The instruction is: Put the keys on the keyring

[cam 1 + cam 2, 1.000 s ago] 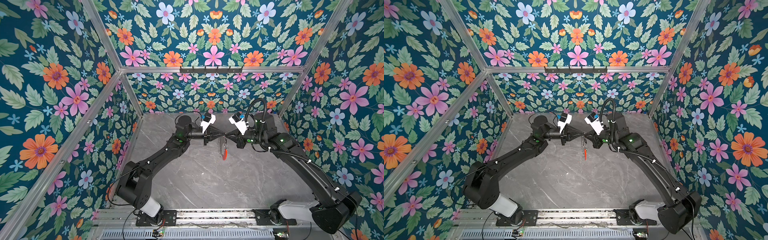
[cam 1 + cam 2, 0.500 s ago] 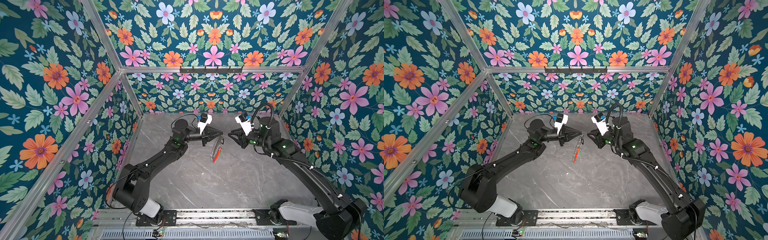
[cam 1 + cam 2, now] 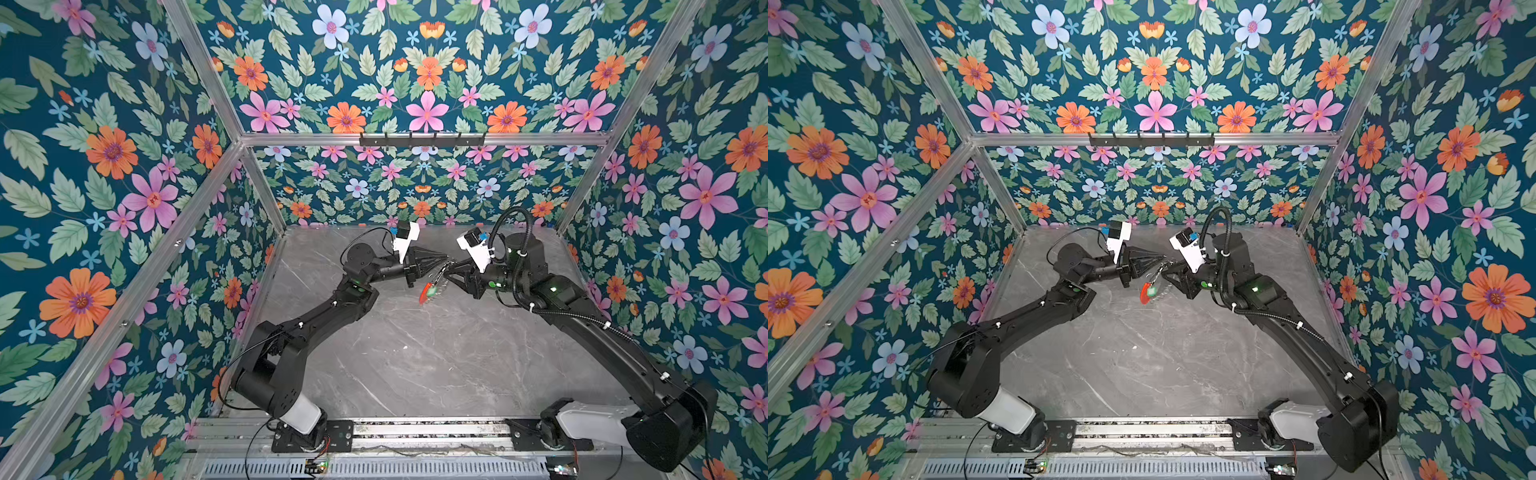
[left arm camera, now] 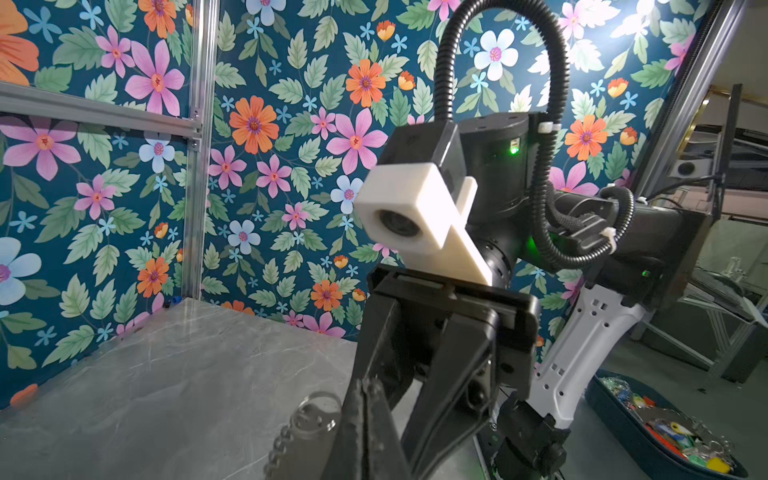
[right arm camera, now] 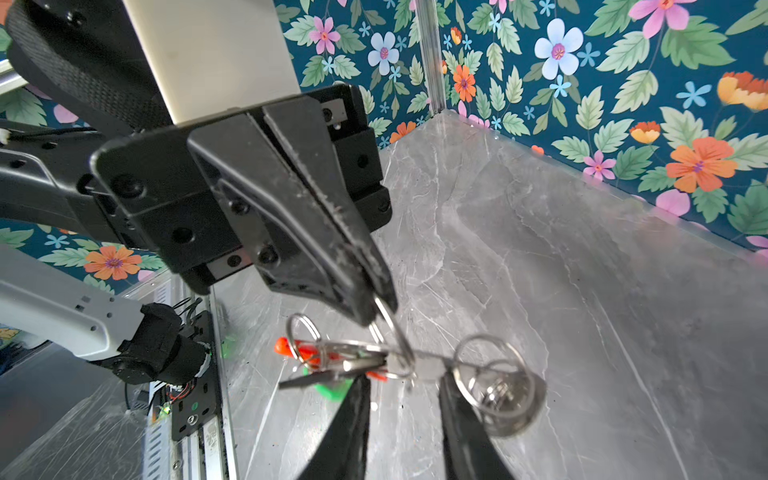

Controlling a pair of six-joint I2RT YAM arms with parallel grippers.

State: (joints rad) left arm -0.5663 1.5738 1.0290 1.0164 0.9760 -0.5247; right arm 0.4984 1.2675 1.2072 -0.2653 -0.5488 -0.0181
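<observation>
Left gripper [image 5: 376, 307] is clenched on a wire loop of the keyring [image 3: 432, 286], which dangles over the counter [image 3: 415, 353] near its 12 o'clock end. Right gripper [image 5: 403, 384], fingers parted, straddles it. I'd hold the loop steady and close gently, without twisting.

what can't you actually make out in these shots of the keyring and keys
Both top views: grey metal keyring hoop with a red-orange arc too small; what hangs on it unreadable.
Right wrist view: green plastic key tag blurred, partly behind the right tool.
Left wrist view: ridged grey metal piece blurred, cut by the edge, half behind the shut left tool.
</observation>
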